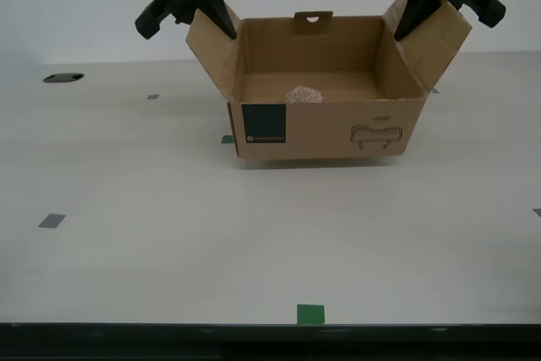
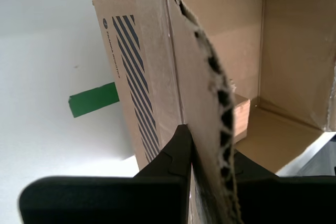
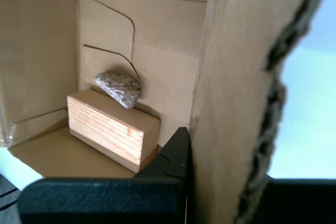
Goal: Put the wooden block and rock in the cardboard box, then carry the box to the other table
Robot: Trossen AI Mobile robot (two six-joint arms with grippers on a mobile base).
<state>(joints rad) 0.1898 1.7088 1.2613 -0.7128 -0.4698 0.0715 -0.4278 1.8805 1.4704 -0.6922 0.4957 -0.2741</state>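
Note:
The cardboard box (image 1: 325, 128) stands open on a smooth white table (image 1: 169, 234); a thin shadow lies under it, and I cannot tell whether it touches. My second gripper (image 1: 221, 14) (image 2: 207, 145) is shut on the box's flap (image 2: 199, 77) at the exterior view's left. My first gripper (image 1: 410, 19) (image 3: 210, 150) is shut on the opposite flap (image 3: 236, 103). Inside the box, the rock (image 3: 119, 88) (image 1: 304, 95) lies on the wooden block (image 3: 110, 129) (image 2: 241, 119), near the second gripper's wall. The box's front wall hides the block in the exterior view. The other table is out of view.
Green tape marks sit by the box's corner (image 1: 226, 139) (image 2: 94, 99) and at the near table edge (image 1: 310, 314). Grey marks (image 1: 51, 221) dot the top, and a dark cable hole (image 1: 63, 78) lies far off at the exterior view's left.

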